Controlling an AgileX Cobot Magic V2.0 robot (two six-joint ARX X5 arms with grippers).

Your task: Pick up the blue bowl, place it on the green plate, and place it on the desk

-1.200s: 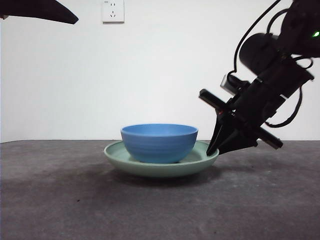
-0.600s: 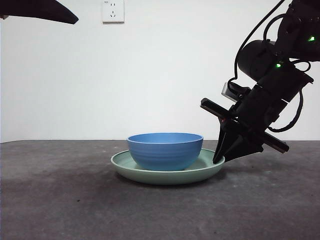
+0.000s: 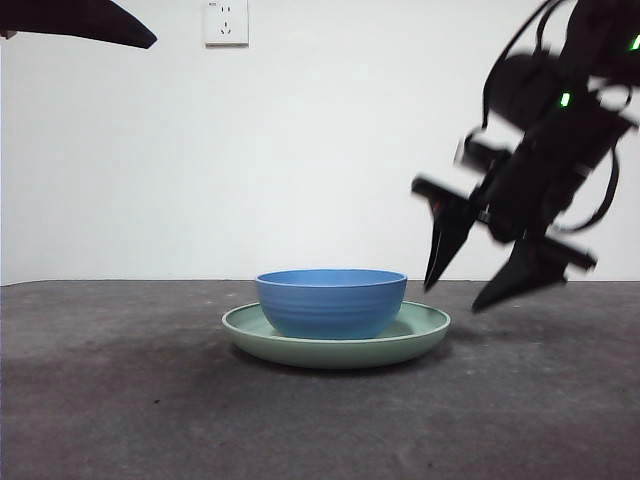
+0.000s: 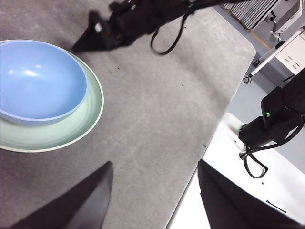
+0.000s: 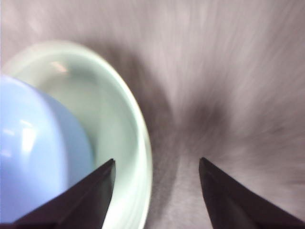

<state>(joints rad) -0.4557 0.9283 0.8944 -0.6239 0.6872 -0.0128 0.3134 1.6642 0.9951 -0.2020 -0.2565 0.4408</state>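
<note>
The blue bowl sits inside the green plate, and the plate rests flat on the desk. My right gripper is open and empty, blurred, just above and to the right of the plate's right rim. In the right wrist view the plate and the bowl lie beside the open jaws. My left gripper is open and empty, high above the desk; its view shows the bowl in the plate and the right arm beyond them.
A white wall with a power socket stands behind the desk. The left arm shows as a black tip at the top left corner. The desk's edge and a white side table appear in the left wrist view.
My right gripper has let go of the plate's rim, opened and moved away to the right. The plate with the bowl has come down flat on the desk.
</note>
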